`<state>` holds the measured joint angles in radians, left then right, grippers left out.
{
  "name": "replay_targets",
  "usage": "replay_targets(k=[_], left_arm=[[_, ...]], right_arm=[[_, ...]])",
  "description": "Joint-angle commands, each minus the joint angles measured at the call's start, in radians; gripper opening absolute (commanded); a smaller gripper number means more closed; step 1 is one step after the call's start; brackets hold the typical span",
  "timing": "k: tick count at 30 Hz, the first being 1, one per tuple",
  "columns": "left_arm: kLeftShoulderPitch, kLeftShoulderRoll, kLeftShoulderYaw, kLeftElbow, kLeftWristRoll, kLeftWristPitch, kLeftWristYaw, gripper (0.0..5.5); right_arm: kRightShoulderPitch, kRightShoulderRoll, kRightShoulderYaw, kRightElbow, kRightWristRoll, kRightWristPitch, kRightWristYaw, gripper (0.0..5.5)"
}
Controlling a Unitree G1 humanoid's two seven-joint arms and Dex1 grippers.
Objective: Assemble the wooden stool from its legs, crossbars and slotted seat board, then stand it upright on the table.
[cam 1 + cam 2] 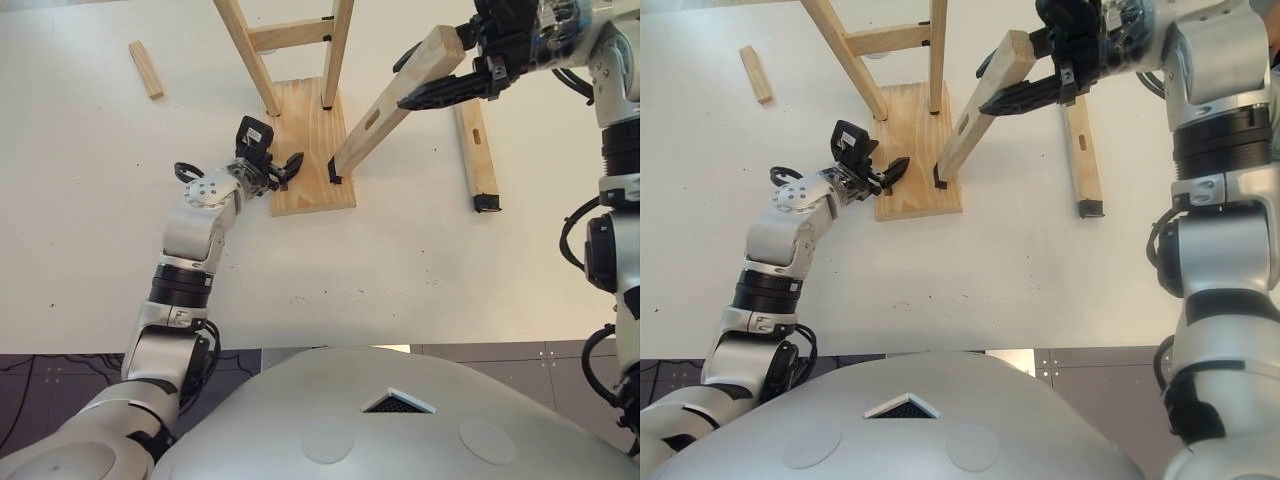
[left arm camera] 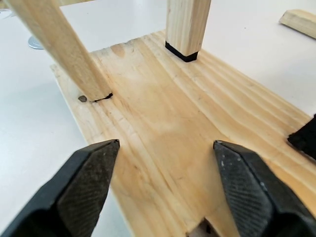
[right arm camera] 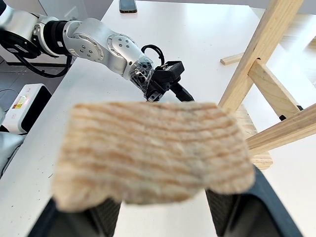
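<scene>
Left gripper spread at seat board, right gripper clamping leg

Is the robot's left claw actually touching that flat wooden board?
Cannot tell. In the left wrist view the left gripper, fingers open, sits over the seat board, but neither contact nor gap shows plainly.

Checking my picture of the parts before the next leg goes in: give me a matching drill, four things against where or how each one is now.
Things:
1. held leg
2. loose leg
3. short bar
4. left gripper

States:
A. open, at the seat board's near left edge
B. flat on the table, right of the board
C. alone, far left
D. tilted in the shut right gripper, capped end down at the board

Pairs: 1-D, 2-B, 3-C, 4-A
</scene>
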<state>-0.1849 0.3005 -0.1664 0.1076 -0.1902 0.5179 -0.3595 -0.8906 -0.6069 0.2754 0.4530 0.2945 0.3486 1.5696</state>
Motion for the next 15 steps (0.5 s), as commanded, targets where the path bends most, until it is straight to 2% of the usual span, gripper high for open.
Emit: replay_targets(k=[1, 15], left_arm=[[0.067, -0.02, -0.024, 0.072, 0.033, 0.043, 0.006, 3.5], [0.075, -0.041, -0.003, 0.077, 0.057, 0.024, 0.016, 3.5]], right_arm=[[-0.028, -0.019, 0.025, 0.03, -0.047, -0.005, 0.032, 2.04], [-0.04, -0.048, 0.05, 0.031, -0.06, -0.006, 0.041, 2.04]])
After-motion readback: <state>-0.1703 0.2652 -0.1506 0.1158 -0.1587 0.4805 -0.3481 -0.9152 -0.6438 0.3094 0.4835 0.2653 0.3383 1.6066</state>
